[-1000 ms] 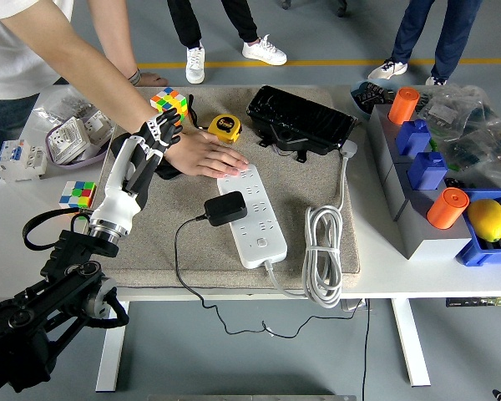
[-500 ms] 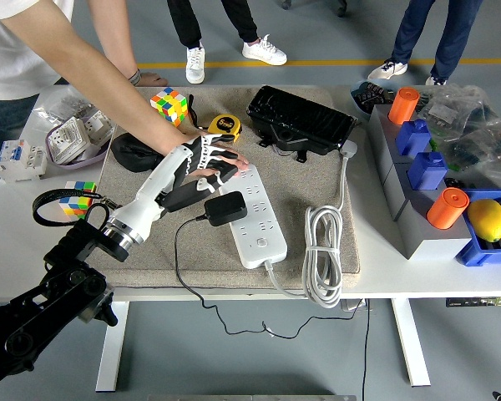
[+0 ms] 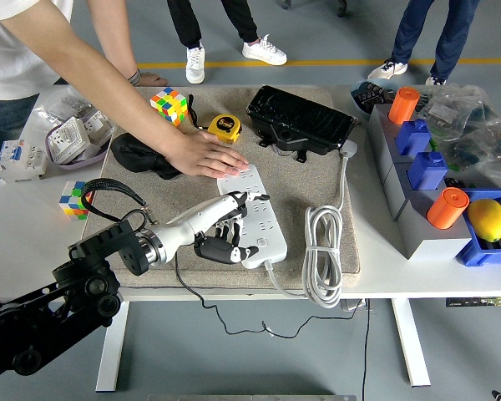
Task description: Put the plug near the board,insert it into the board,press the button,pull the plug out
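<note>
The black plug adapter (image 3: 224, 248) sits low and left of centre in the frame, at the left edge of the white power strip's middle, mostly hidden under the left hand (image 3: 221, 238). The fingers (image 3: 234, 219) curl down around it; whether they truly pinch it or only cage it I cannot tell. It looks like a small, rigid plastic block, light but smooth-sided, so best taken across its two opposite flat sides, not by its thin black cord (image 3: 180, 276), which is limp and would drag. The strip is stiff and likely to slide on the beige mat (image 3: 313, 180); a person's hand (image 3: 207, 155) lies flat on its far end, above centre, apparently steadying it.

Counted: one power strip, one adapter, one coiled white cable (image 3: 324, 255), two Rubik's cubes, one yellow tape measure (image 3: 225, 127), two orange cylinders at right, one lemon (image 3: 488, 220). No right arm shows over the bench (image 3: 25, 251).
</note>
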You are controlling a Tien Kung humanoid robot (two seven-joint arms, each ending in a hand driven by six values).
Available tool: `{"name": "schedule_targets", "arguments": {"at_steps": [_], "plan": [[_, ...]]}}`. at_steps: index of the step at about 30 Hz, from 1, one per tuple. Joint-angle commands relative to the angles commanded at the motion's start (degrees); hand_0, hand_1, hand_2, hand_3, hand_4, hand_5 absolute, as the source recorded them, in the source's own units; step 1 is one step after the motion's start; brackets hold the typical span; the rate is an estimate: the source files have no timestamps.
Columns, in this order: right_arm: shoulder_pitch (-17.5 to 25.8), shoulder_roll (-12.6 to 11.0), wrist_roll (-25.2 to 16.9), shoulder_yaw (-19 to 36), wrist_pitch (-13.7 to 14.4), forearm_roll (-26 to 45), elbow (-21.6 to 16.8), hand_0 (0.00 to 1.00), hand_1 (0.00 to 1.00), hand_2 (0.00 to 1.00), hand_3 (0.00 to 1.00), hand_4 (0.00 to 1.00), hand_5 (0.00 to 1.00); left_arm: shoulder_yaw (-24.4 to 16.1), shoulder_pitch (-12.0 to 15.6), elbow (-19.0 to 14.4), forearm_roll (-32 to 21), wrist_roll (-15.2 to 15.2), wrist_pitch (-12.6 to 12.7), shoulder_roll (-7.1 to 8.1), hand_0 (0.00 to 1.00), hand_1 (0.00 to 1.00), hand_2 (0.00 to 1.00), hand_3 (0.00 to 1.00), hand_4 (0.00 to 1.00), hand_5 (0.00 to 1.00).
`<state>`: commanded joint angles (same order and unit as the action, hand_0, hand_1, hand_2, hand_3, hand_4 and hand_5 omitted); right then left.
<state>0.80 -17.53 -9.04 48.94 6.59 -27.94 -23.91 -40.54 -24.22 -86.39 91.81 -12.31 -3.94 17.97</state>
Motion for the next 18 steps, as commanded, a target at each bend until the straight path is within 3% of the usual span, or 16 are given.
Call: {"name": "schedule_targets", "arguments": {"at_steps": [4, 18], "plan": [[0.19, 0.08, -0.03, 0.09, 0.03, 0.08, 0.05, 0.6, 0.599, 0.55, 0.549, 0.792, 0.288, 1.57, -0.29, -0.31, 1.78, -3.31, -2.18, -0.19, 0.066, 0.101, 0.229, 0.906, 0.745, 0.002], [0.13, 0.18, -0.09, 0.14, 0.02, 0.1, -0.01, 0.6, 0.599, 0.55, 0.549, 0.792, 0.287, 4.13, -0.43, 0.26, 2.57, -4.7, -3.48, -0.73, 0.06, 0.11, 0.233, 0.882, 0.713, 0.002]]}}
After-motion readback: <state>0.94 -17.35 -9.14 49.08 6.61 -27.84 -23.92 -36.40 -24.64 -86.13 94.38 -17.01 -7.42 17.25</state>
